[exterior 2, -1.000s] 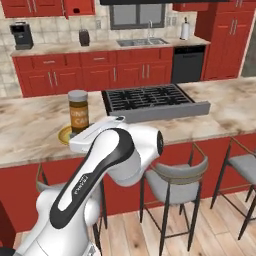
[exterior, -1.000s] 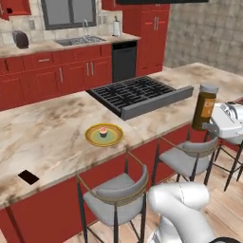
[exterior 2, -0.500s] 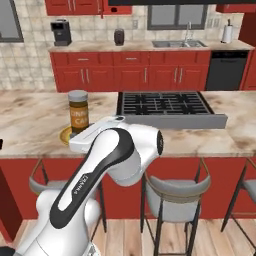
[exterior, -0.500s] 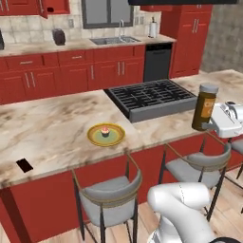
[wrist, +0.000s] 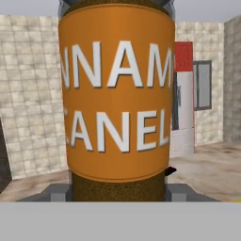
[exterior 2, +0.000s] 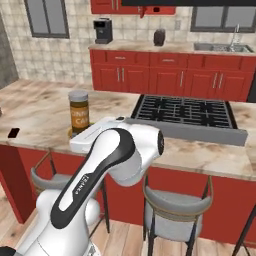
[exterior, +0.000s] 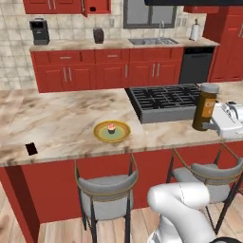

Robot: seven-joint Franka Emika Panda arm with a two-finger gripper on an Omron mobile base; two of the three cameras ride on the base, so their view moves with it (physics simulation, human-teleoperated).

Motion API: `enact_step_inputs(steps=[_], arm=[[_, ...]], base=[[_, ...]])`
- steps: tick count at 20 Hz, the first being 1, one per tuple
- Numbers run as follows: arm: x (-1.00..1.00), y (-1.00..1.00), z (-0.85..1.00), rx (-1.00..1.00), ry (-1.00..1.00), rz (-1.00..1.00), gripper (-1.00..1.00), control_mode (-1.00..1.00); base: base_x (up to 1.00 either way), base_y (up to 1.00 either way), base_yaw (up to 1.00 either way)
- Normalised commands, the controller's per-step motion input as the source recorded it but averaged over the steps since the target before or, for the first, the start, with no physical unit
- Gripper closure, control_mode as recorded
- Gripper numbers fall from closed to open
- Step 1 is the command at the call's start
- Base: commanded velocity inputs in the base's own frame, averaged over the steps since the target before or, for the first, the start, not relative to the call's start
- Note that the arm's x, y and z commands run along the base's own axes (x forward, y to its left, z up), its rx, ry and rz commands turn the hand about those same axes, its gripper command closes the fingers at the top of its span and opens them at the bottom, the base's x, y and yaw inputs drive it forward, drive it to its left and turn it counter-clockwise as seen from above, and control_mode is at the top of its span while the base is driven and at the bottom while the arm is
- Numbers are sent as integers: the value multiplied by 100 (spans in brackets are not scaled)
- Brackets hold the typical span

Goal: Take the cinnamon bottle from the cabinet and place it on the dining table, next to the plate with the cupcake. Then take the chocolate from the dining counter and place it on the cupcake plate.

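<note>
1. The bench [exterior: 61,118], the marble island, spreads between robot and stove.
2. The plate [exterior: 112,131] with the cupcake [exterior: 111,127] sits near its front edge, well to the left of the tool [exterior: 212,124].
3. The tool is clamped on the upright cinnamon bottle [exterior: 205,107], carried above the bench's right part.
4. The chocolate [exterior: 31,148] lies far left.

Cupcake [exterior: 111,127] on plate [exterior: 101,134], chocolate [exterior: 32,148] left on dining table [exterior: 57,114], cinnamon bottle [exterior: 205,107] held right.
</note>
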Motion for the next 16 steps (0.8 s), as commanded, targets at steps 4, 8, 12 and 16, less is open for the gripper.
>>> enact_step_inputs(steps=[4, 8, 12, 16], arm=[[0, 0, 0, 0, 0, 0, 100, 100], [0, 0, 0, 0, 0, 0, 100, 100], [0, 0, 0, 0, 0, 0, 100, 100], [0, 0, 0, 0, 0, 0, 100, 100]], base=[[34, -43, 36], [39, -45, 30], [48, -44, 24], [49, -31, 19]])
